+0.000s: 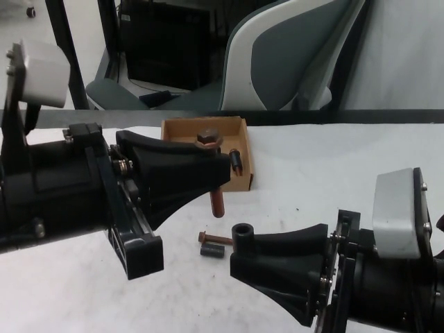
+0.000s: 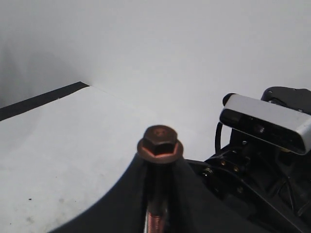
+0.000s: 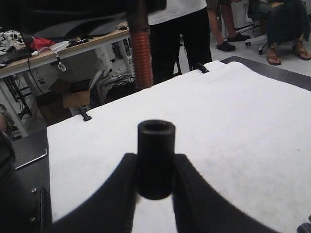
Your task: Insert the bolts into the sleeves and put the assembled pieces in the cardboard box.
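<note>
My left gripper [image 1: 220,173] is shut on a copper bolt [image 1: 217,198] and holds it upright above the bench, its hex head [image 2: 160,144] on top between the fingers. Lower down and nearer, my right gripper [image 1: 241,258] is shut on a black sleeve [image 3: 155,158], bore facing up. The bolt's threaded shaft [image 3: 142,53] hangs a little beyond and above the sleeve, apart from it. The cardboard box [image 1: 245,149] sits behind the left gripper with a dark assembled piece [image 1: 236,161] in it. A loose bolt [image 1: 215,238] and a loose sleeve [image 1: 211,250] lie on the white cloth between the grippers.
The white cloth [image 1: 326,166] covers the bench, with open room to the right of the box. A chair [image 1: 291,55] stands behind the bench's far edge. The right arm's camera housing [image 2: 265,121] is well away from the left gripper.
</note>
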Robot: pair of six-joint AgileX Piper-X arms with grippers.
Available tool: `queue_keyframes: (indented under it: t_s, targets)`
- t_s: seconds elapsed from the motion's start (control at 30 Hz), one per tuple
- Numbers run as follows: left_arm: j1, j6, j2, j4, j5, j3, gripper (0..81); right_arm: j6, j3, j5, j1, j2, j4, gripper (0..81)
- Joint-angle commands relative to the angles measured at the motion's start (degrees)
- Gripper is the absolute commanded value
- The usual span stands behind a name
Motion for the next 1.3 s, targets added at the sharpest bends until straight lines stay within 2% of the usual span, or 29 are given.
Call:
queue_keyframes:
  t_s: [0.0, 0.33, 0.57, 1.27]
  targets:
    - [-0.24, -0.05, -0.17, -1.04, 1.65, -0.06, 0.8, -1.88, -0.15, -1.49, -0.10, -0.41, -0.23, 0.3]
    - [-0.24, -1.75, -0.17, -1.04, 2.70, -0.06, 0.8, -1.85, -1.04, -2.47, -0.10, -0.41, -0.02, 0.3]
    - [-0.24, -2.79, -0.17, -1.04, 2.93, -0.06, 0.8, -4.65, -3.75, -2.80, -0.10, -0.33, 5.96, 0.3]
    - [-0.24, -3.69, -0.17, -1.04, 4.07, -0.06, 0.8, -4.82, -5.51, -2.80, -0.10, -0.33, 5.77, 0.3]
